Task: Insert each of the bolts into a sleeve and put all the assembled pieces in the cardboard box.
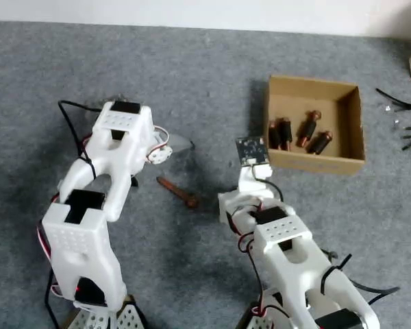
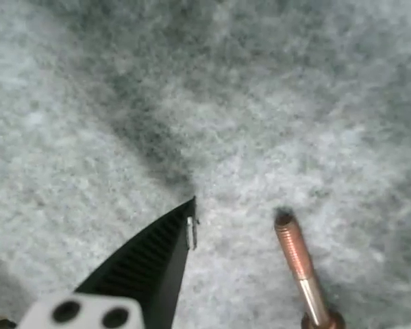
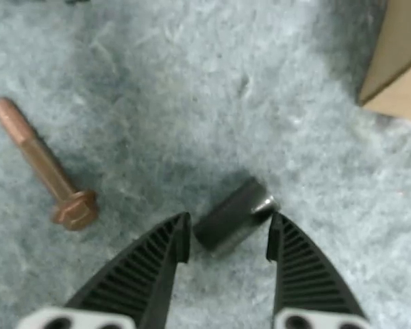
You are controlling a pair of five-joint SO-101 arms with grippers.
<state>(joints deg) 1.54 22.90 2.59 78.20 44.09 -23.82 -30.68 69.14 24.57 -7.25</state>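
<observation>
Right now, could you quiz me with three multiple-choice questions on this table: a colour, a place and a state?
1. The loose bolt is: A blue; B copper; C white.
2. The dark sleeve lies: A on the bolt; B on the grey mat between the right pincer's fingers; C atop an arm.
3. The right pincer is: A open; B shut tight; C lifting the bolt.
Key: 1 B, its shank shows copper-brown; 2 B, the fingers flank it on the mat; 3 A, a wide gap separates its fingers.
</observation>
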